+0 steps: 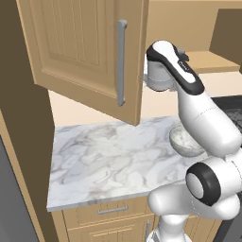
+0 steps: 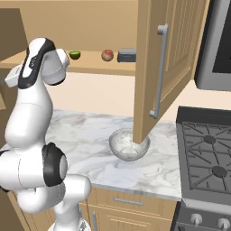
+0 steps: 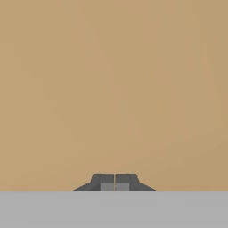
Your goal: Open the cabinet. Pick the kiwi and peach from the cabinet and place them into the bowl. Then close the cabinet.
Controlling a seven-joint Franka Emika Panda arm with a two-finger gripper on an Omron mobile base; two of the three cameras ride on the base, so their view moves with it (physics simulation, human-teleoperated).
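Cabinet (image 2: 173,58) open; pincer (image 3: 115,182) fully closed, empty, facing bare wood.
Next: spread jaws before reaching kiwi (image 2: 75,55) on shelf.

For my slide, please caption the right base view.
Cabinet doors open; kiwi and peach on its shelf, bowl below.

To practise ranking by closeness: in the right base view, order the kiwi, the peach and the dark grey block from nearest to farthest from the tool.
1. kiwi, leftmost of the three, on the side of the tool.
2. peach, in the middle.
3. dark grey block, rightmost.
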